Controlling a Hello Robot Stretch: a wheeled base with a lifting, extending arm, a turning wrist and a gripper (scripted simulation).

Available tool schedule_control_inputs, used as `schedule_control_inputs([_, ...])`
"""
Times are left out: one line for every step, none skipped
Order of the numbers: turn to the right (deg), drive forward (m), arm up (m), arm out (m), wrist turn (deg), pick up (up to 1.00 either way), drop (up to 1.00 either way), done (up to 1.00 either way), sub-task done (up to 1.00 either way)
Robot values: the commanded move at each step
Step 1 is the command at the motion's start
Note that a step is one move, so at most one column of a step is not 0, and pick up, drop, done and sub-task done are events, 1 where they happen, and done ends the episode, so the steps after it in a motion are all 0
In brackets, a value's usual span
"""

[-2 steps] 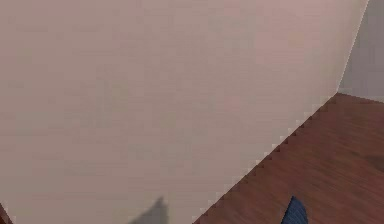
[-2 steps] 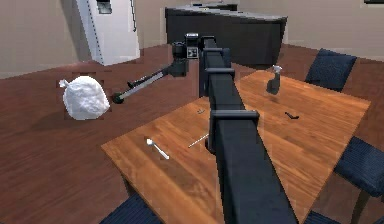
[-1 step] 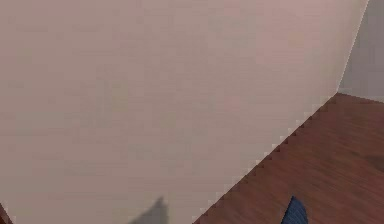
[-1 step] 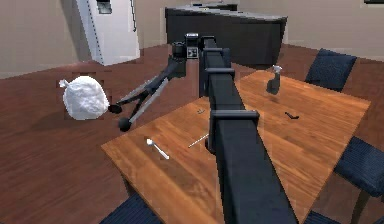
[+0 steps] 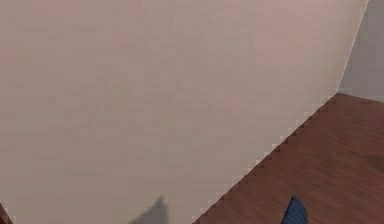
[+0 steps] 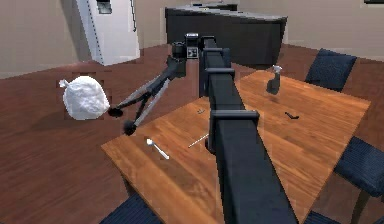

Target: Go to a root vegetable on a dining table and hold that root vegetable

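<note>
Reaching out past the corner of the wooden dining worktop (image 6: 172,166), the dark two-finger gripper (image 6: 120,119) ends right next to a white lumpy blob (image 6: 85,97) with brown floor (image 6: 40,150) behind it - can't tell if that's the root vegetable, or whether the gripper's holding anything.

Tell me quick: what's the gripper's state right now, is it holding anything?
Gripper: cannot be told whether it holds anything; a white lumpy thing shows right at its far end, off the wooden table corner.
</note>
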Motion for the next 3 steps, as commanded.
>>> schedule_control_inputs([0.0, 0.00, 0.00, -0.48, 0.0, 0.00, 0.00, 0.00, 0.00])
schedule_control_inputs([45.0, 0.00, 0.00, 0.00, 0.0, 0.00, 0.00, 0.00, 0.00])
schedule_control_inputs([45.0, 0.00, 0.00, 0.00, 0.0, 0.00, 0.00, 0.00, 0.00])
